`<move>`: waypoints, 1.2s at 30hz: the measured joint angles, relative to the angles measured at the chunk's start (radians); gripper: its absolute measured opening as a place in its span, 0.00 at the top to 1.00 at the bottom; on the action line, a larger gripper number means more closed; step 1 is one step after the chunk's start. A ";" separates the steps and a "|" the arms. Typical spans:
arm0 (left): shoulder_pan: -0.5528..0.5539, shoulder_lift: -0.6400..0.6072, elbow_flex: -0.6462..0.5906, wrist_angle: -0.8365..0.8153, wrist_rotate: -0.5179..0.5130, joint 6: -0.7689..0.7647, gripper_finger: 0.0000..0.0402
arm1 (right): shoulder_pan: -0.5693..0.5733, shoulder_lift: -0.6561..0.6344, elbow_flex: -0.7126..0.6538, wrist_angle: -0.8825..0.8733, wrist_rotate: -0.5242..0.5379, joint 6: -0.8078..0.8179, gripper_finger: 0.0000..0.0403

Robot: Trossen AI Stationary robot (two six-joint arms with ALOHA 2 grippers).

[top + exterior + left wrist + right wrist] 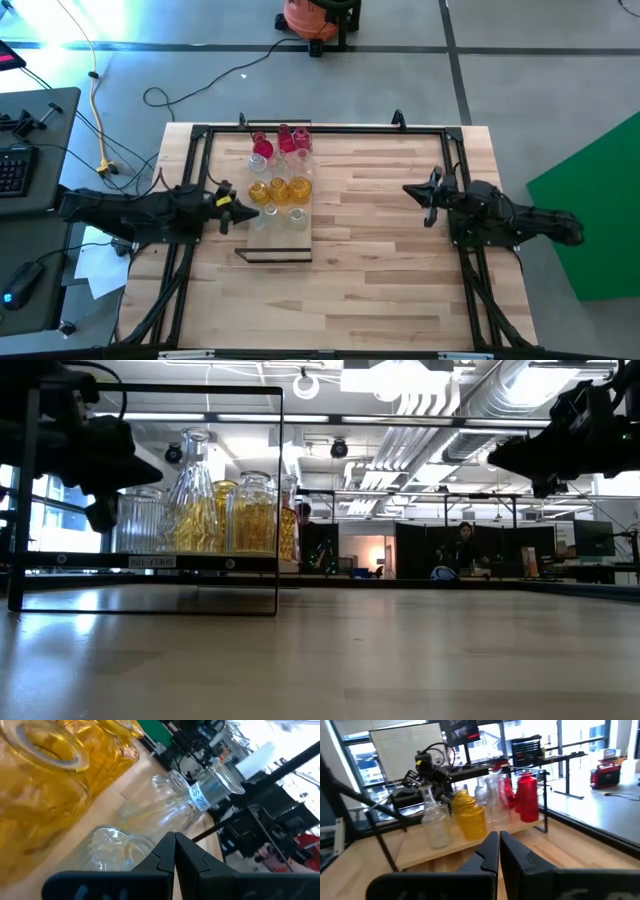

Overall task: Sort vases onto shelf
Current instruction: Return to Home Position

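Note:
The shelf (275, 242) is a light-wood board on a black frame, left of the table's middle. On it stand red vases (285, 138) at the far end, amber vases (279, 188) in the middle and clear vases (297, 215) nearer. My left gripper (240, 212) is shut at the shelf's left edge, raised, its tips (174, 840) just before a clear vase (115, 849) and beside the amber ones (45, 780). My right gripper (410, 190) is shut and empty over the table's right half, facing the shelf (420, 854) and its vases (470, 817).
The black frame of the table (330, 130) runs along its far and side edges. Bare wooden tabletop (370, 270) lies between the shelf and the right arm and toward the near edge. The shelf's black wire frame (278, 500) rises above the vases.

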 joint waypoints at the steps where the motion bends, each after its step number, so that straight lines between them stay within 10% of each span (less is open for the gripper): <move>1: 0.021 0.008 -0.001 0.018 0.032 0.009 1.00 | -0.012 0.000 0.000 0.000 -0.009 0.004 1.00; 17: 0.110 -0.072 0.008 0.258 0.551 0.141 1.00 | -0.056 0.000 0.000 0.000 -0.143 0.081 1.00; 23: 0.110 -0.097 0.089 0.016 0.572 0.376 1.00 | -0.056 0.000 -0.001 0.000 -0.129 0.086 1.00; 29: 0.110 -0.097 0.220 -0.365 0.432 0.603 1.00 | -0.056 0.000 -0.001 0.000 -0.127 0.089 1.00; 36: 0.110 -0.174 0.256 -0.388 -0.014 0.665 1.00 | -0.056 0.000 -0.001 -0.003 -0.097 0.082 1.00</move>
